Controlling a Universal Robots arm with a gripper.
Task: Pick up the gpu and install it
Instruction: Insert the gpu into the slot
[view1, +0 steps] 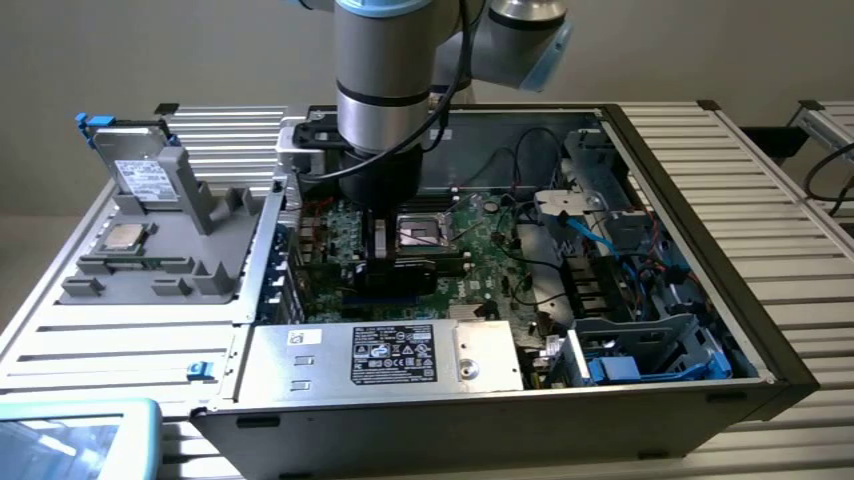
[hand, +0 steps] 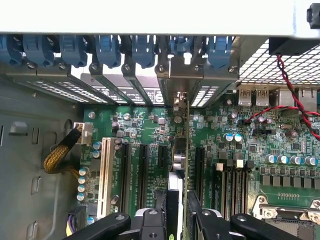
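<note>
The gpu (hand: 186, 150) shows edge-on in the wrist view as a thin green card standing upright over the green motherboard (hand: 280, 145). Its silver bracket end (hand: 176, 100) reaches the rear wall's slot openings. It lines up between the black expansion slots (hand: 197, 170). My gripper (hand: 181, 220) has a black finger on either side of the card, shut on it. In the exterior view, my gripper (view1: 391, 245) is lowered deep into the open computer case (view1: 747, 330), with the dark card (view1: 384, 272) under it. Whether the card sits fully in its slot is hidden.
Blue retention clips (hand: 107, 50) line the rear wall, and a white slot (hand: 105, 175) lies beside the black ones. A red-black cable (hand: 295, 100) crosses the board. A labelled silver box (view1: 394, 355) fills the case front. A grey fixture (view1: 147, 240) with a silver drive (view1: 140, 178) stands at the exterior view's left.
</note>
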